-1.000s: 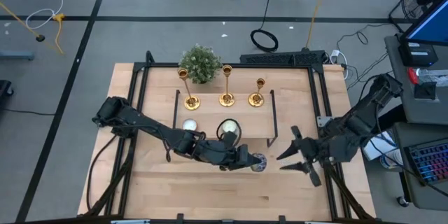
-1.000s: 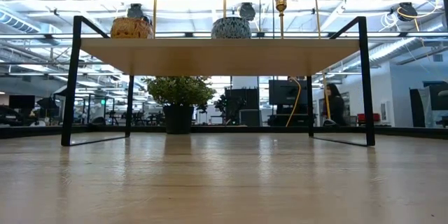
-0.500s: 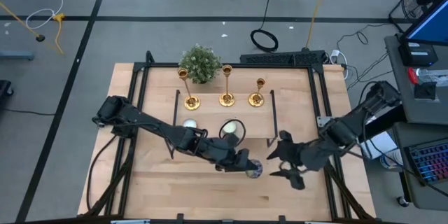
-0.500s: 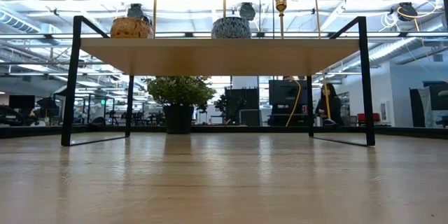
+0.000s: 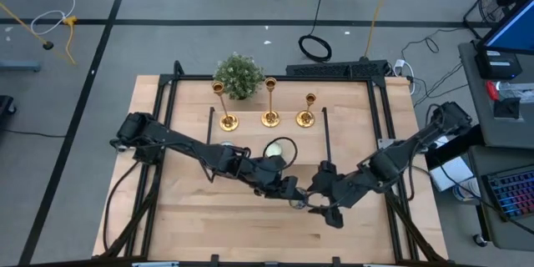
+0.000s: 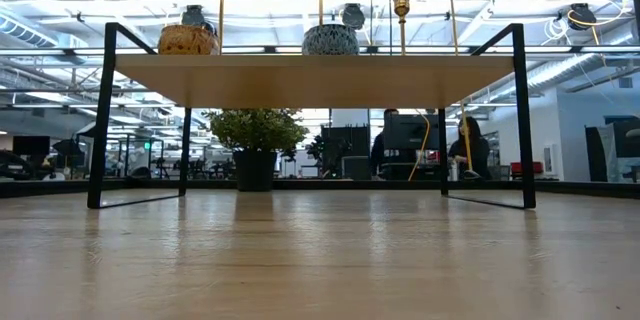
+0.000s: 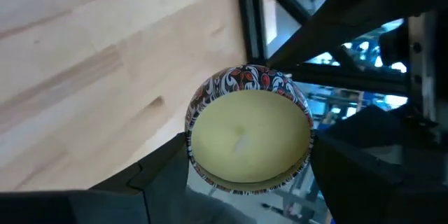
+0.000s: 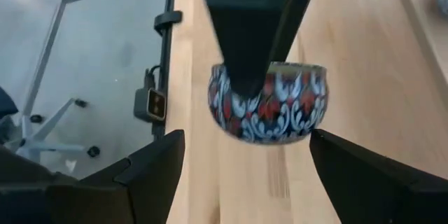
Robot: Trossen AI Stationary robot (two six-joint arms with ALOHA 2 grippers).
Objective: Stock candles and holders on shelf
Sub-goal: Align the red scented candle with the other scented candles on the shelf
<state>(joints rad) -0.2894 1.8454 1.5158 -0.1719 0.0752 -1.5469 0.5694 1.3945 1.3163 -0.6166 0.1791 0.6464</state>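
A yellowish candle in a patterned red, white and dark blue cup sits low and centre in the high view, off the shelf and above the bare counter, grasped between the fingers of the left gripper; the right gripper faces it from the right, just beside it, fingers spread wide on either side and not touching the cup; two more candles rest on the shelf's front edge, upper centre in the low view; three gold holders stand in a row along its back, with a small green plant behind them, near the counter's far edge.
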